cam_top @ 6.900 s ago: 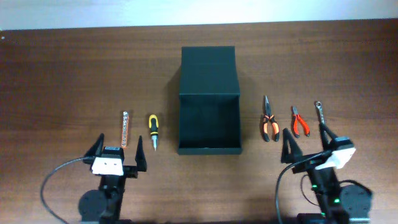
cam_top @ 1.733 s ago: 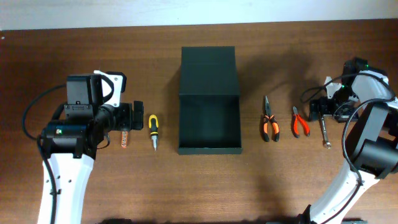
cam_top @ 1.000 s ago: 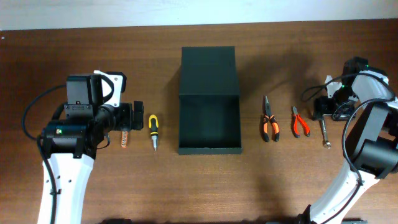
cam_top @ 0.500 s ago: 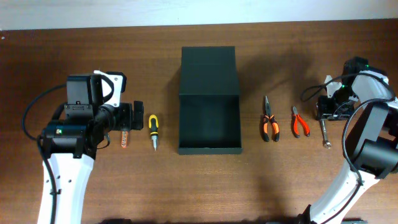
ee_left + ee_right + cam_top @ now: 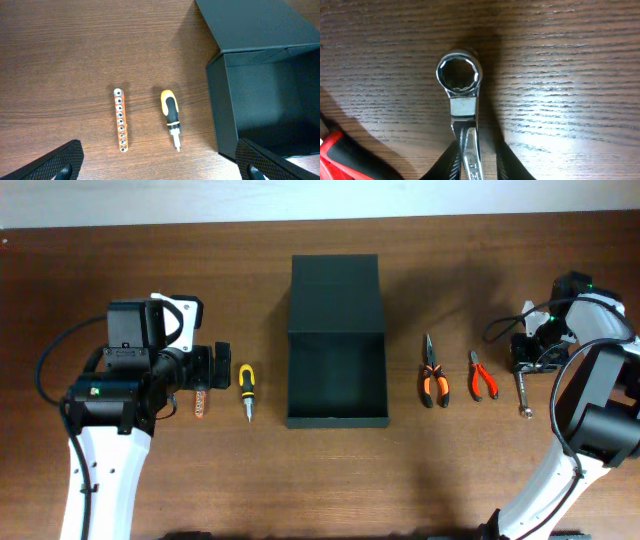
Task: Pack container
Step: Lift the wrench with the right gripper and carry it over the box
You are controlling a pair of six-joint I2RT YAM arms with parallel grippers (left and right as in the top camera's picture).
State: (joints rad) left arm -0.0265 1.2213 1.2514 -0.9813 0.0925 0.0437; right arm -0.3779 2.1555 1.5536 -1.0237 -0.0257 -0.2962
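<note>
Wooden tabletop [image 5: 100,260]: right gripper closing around wrench [image 5: 464,107] shank, wide moments before; readied transfer to container [image 5: 337,420]; left gripper [image 5: 160,155] spread.

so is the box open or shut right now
Open. The container has its flap lid swung back behind it, and the overhead and left wrist views look straight into its bare interior.

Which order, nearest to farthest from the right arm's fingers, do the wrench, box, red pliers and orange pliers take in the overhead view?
1. Wrench, far right, between the fingers.
2. Red pliers, just to the left.
3. Orange pliers, further left.
4. Box, at the table's centre.
</note>
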